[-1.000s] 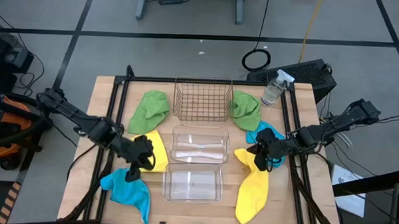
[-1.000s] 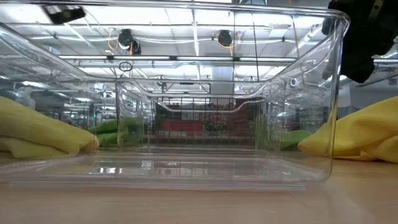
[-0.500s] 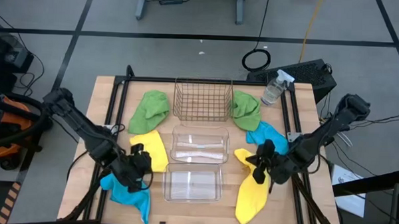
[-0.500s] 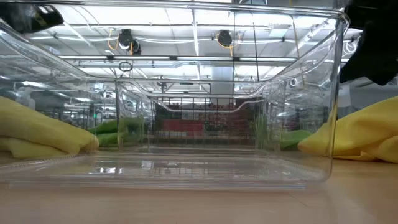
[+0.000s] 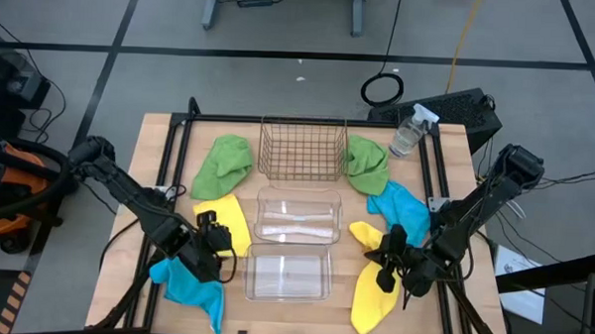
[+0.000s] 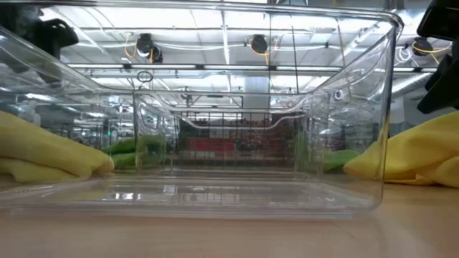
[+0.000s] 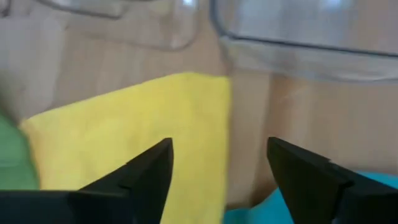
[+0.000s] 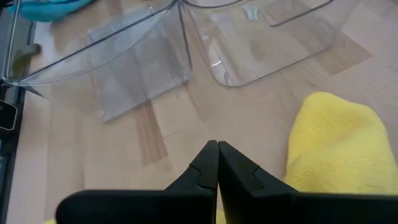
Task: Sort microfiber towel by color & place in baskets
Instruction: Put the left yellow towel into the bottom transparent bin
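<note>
No towel is in a basket yet; both arms are reaching. The left gripper (image 5: 213, 245), fingers apart, hovers by the left yellow towel (image 5: 228, 222). The right gripper (image 5: 386, 261), fingers together, sits over the right yellow towel (image 5: 377, 289) and must open before grasping.

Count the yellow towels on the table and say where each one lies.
2. One yellow towel lies left of the clear baskets, beside the left tool; the other lies right of them. None seems hidden.
</note>
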